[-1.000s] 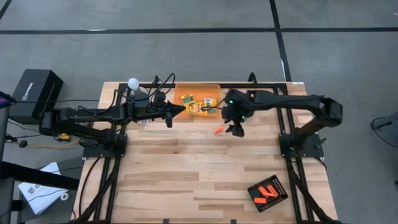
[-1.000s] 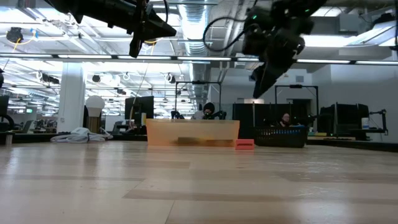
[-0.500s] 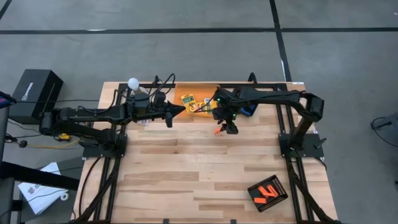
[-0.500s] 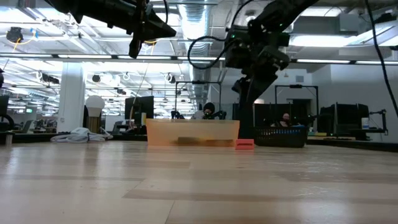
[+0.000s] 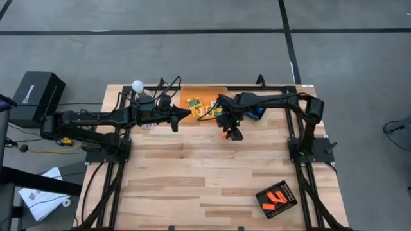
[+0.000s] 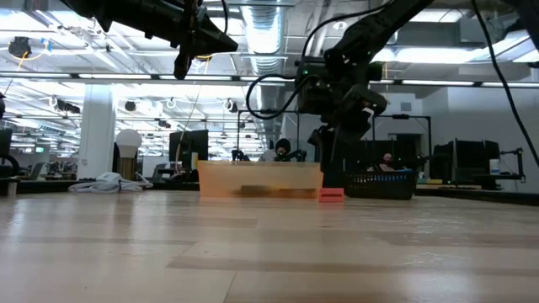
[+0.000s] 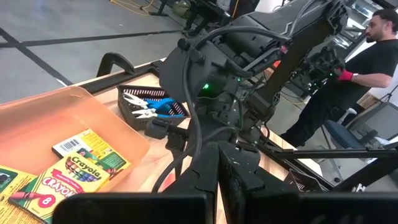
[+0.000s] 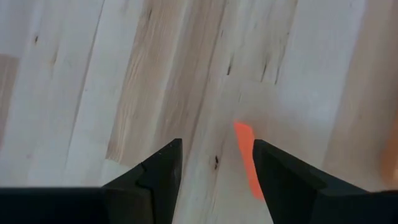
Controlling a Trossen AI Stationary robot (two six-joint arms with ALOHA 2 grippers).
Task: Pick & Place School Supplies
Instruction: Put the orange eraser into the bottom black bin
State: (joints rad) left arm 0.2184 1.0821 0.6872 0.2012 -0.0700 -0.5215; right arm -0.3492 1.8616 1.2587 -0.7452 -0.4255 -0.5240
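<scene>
Pale wooden planks make up the table (image 5: 192, 173), and on them, just in front of the see-through orange bin (image 5: 192, 96), lies one small orange piece (image 8: 247, 158). It rests flat on the wood, directly below the right gripper (image 5: 234, 133), whose two dark fingers (image 8: 149, 180) stand apart above it; in the right wrist view the piece lies close beside the inner edge of one finger, and whether it touches that finger is hard to tell. Inside the bin lie crayon boxes (image 7: 90, 155), yellow and green; three show in the left wrist view, though more may be hidden under the arms. One pair of blue-handled pliers (image 7: 152, 107) sits in a black tray (image 7: 127, 102) beside the bin. A second black tray (image 5: 277, 199) lies well apart at the table's near right corner with several orange pieces in it. The right arm reaches from its post across toward the bin, wrist bent down over the wood. The left arm stretches level along the far side with the left gripper (image 5: 186, 113) pressed together, empty, its tip at the bin's left edge. A person in a black shirt (image 7: 348, 81) stands beyond the table.
</scene>
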